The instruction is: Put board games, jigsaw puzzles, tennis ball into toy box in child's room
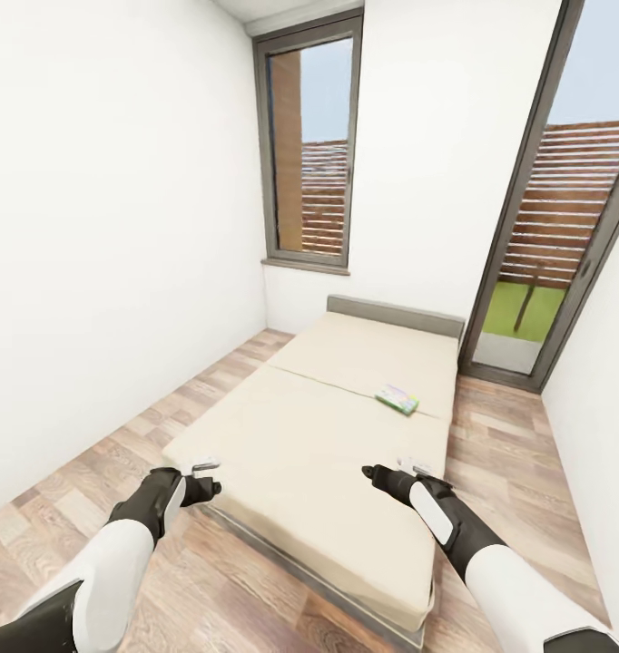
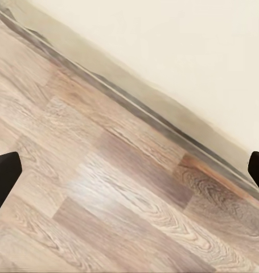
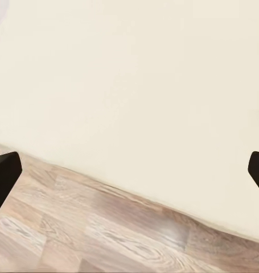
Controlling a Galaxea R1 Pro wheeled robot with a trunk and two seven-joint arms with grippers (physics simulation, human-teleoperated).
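One board game (image 1: 397,398), a flat green-blue box, lies on the beige mattress of the bed (image 1: 319,426), toward its right side near the headboard. My left gripper (image 1: 211,479) hovers open at the bed's near left corner, above the floor beside the frame. In its wrist view the left gripper (image 2: 129,173) has its fingers wide apart, over the wood planks and the bed (image 2: 192,57) edge. My right gripper (image 1: 387,470) is open over the mattress's near end. The right gripper (image 3: 129,170) holds nothing. The table, toy box, jigsaw puzzles and tennis ball are out of view.
White walls close in on the left and far side. A tall grey-framed window (image 1: 309,145) stands behind the bed, and a glass door (image 1: 545,236) at the right. Wood-plank floor (image 1: 210,381) runs along both sides of the bed.
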